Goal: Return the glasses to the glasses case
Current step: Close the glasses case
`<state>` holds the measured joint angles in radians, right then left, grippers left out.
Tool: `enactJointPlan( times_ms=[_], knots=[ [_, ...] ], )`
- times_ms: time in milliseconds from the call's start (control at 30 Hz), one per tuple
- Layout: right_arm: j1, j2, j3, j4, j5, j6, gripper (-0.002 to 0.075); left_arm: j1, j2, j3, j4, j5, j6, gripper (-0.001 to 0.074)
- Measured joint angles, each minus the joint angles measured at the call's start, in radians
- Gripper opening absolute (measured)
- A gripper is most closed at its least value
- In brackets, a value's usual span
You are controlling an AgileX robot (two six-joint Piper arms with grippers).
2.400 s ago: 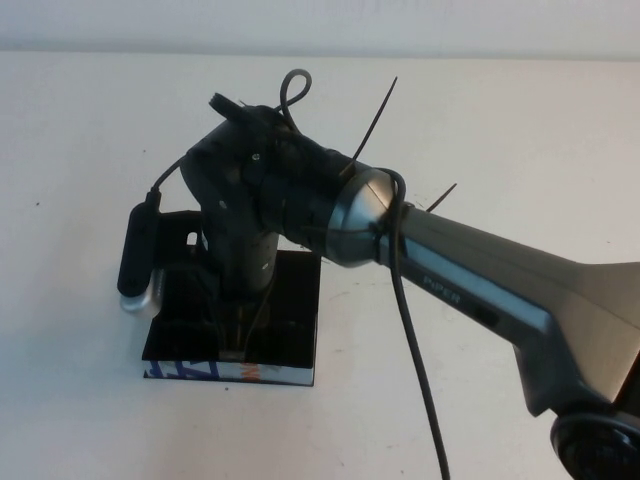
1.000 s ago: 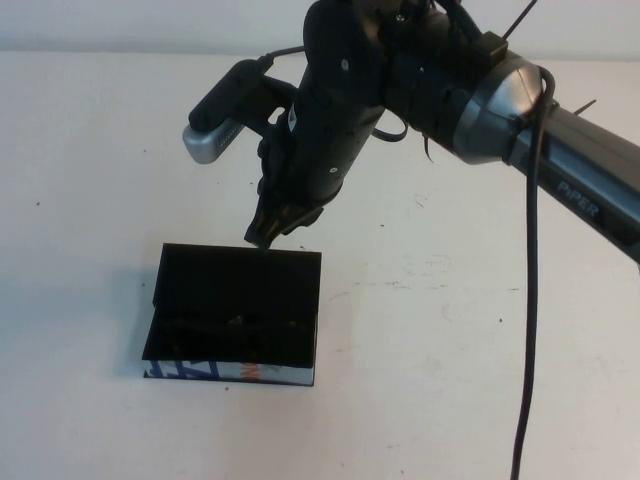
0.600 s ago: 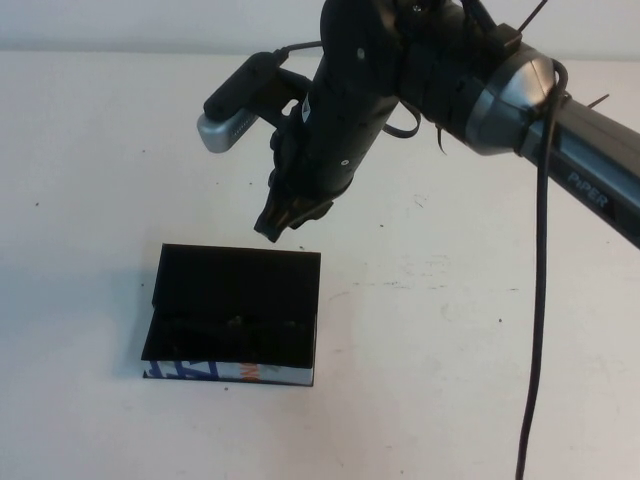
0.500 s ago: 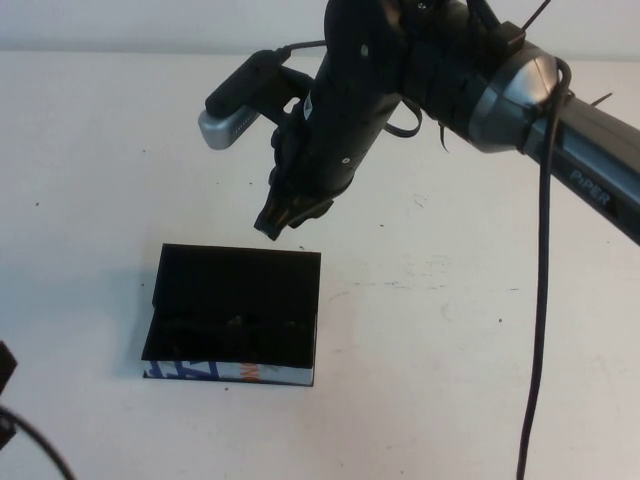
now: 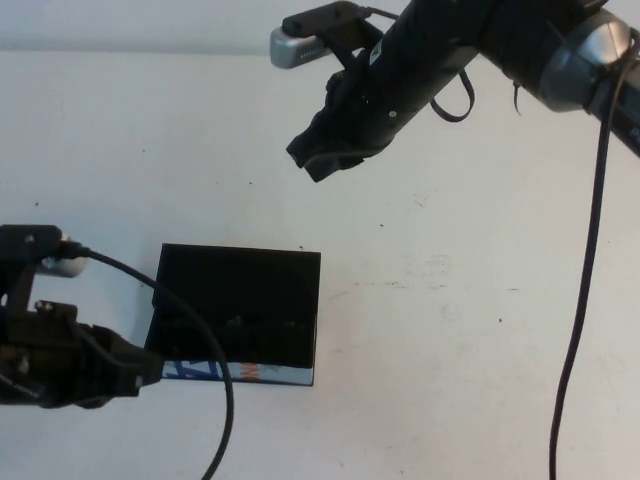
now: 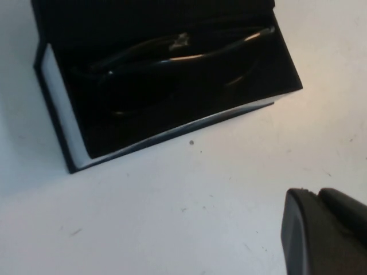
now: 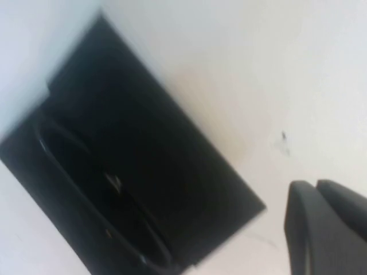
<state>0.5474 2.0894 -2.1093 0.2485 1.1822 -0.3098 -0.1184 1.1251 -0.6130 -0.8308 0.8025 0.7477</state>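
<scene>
The glasses case (image 5: 240, 275) lies open at the table's front left, with the blue, white and orange pattern on its front edge. The dark thin-framed glasses (image 5: 235, 325) lie inside it, and show in the left wrist view (image 6: 172, 57) and the right wrist view (image 7: 114, 195). My right gripper (image 5: 315, 160) hangs high above the table, behind and to the right of the case, shut and empty (image 7: 312, 189). My left gripper (image 5: 150, 365) is well above the table by the case's front left corner, shut and empty (image 6: 312, 197), not touching the case (image 6: 63, 114).
The white table (image 5: 460, 300) spreads bare to the right of the case. The right arm's cable (image 5: 585, 300) hangs down on the right side. The left arm's cable (image 5: 215, 400) loops in front of the case.
My right gripper has risen and moved back and to the right, away from the case. My left arm has come in at the front left beside the case. The glasses stay in the case.
</scene>
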Motion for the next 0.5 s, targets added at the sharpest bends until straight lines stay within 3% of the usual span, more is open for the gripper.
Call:
enactJointPlan(
  times_ms=[300,500],
  knots=[
    [-0.038,0.106,-0.003,0.109,-0.080,0.000,-0.0011,0.000,0.253,0.011,-0.261,0.011,0.381,-0.0004],
    [-0.038,0.138,-0.003,0.171,-0.006,-0.053,-0.0011,0.000,0.355,0.036,-0.360,0.000,0.538,-0.0004]
  ],
)
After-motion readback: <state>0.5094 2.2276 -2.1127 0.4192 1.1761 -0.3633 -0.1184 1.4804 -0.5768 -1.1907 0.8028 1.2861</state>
